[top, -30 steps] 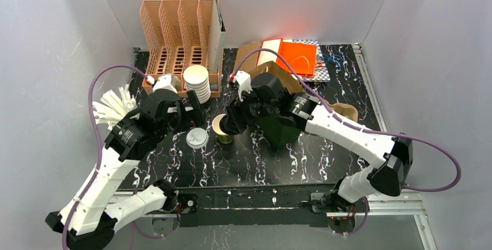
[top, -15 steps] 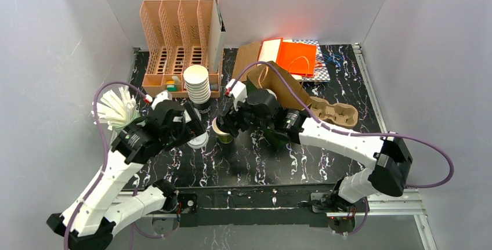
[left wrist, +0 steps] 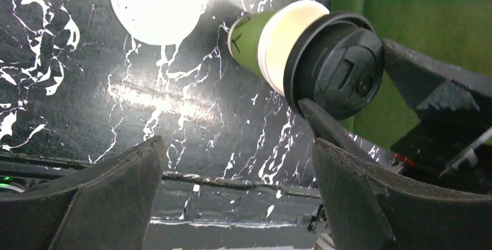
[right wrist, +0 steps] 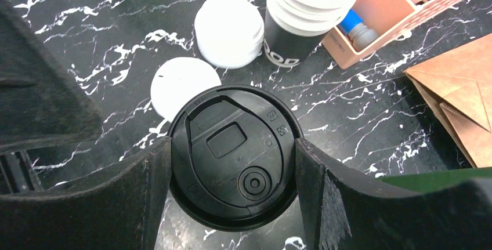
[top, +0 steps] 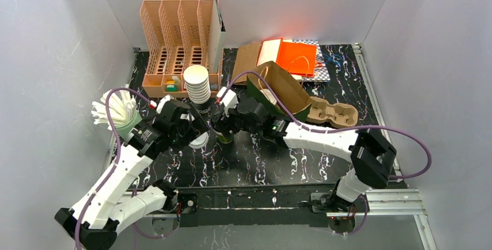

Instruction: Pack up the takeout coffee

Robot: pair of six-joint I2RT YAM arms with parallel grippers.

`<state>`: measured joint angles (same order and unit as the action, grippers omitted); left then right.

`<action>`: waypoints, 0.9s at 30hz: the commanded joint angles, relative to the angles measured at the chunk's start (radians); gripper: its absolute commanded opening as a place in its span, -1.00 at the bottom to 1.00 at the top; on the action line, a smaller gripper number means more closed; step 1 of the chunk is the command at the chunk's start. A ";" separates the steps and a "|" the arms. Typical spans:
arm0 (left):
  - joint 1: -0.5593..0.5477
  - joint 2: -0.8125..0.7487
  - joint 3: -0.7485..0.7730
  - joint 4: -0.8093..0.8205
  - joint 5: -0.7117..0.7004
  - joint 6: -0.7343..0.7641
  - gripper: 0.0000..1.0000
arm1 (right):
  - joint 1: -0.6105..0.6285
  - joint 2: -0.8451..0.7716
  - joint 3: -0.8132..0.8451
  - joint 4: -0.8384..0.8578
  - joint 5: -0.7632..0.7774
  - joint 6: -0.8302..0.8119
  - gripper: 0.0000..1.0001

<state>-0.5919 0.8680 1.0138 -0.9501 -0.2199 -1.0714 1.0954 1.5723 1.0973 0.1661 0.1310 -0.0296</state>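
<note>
The cup (left wrist: 249,38) stood upright on the table (top: 278,157) near its centre, just left of the bag (left wrist: 429,24) and near the cup stack (top: 197,84). A black lid (right wrist: 235,154) was held just above its mouth. The right gripper (right wrist: 235,186) gripped this lid at the rim, one finger on either side. The left gripper (left wrist: 238,151) stood wide open and held nothing. The cup was judged to be light, thin-walled paper that crushes easily, and the lid only a press fit. The best place to hold it is therefore the wall just below the rim, with moderate force. One second earlier the cup mouth had been uncovered. Since then the left gripper had moved lower, over the loose white lid (left wrist: 155,6).
</note>
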 commanded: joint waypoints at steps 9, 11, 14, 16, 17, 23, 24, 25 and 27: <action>0.371 0.182 0.065 0.099 0.346 0.241 0.56 | 0.006 0.083 -0.010 0.161 0.061 0.020 0.05; 0.384 0.208 0.085 0.110 0.362 0.272 0.47 | 0.006 0.086 -0.013 0.161 0.062 0.020 0.04; 0.386 0.232 0.108 0.117 0.376 0.316 0.38 | 0.006 0.087 -0.016 0.155 0.059 0.022 0.04; 0.388 0.234 0.104 0.132 0.396 0.337 0.34 | 0.006 0.087 -0.021 0.147 0.059 0.022 0.04; 0.388 0.233 0.096 0.145 0.411 0.342 0.33 | 0.006 0.089 -0.024 0.145 0.060 0.022 0.04; 0.387 0.206 0.024 0.265 0.536 0.338 0.23 | 0.006 0.086 -0.049 0.144 0.075 0.069 0.07; 0.388 0.212 0.016 0.271 0.548 0.340 0.22 | 0.006 0.088 -0.050 0.142 0.076 0.070 0.08; 0.387 0.219 0.013 0.272 0.558 0.346 0.19 | 0.006 0.088 -0.054 0.142 0.077 0.073 0.09; 0.386 0.233 0.009 0.273 0.573 0.357 0.11 | 0.006 0.091 -0.060 0.140 0.080 0.078 0.10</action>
<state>-0.2111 1.0966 1.0462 -0.7036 0.2604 -0.7479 1.0954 1.6600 1.0462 0.2642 0.1864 0.0265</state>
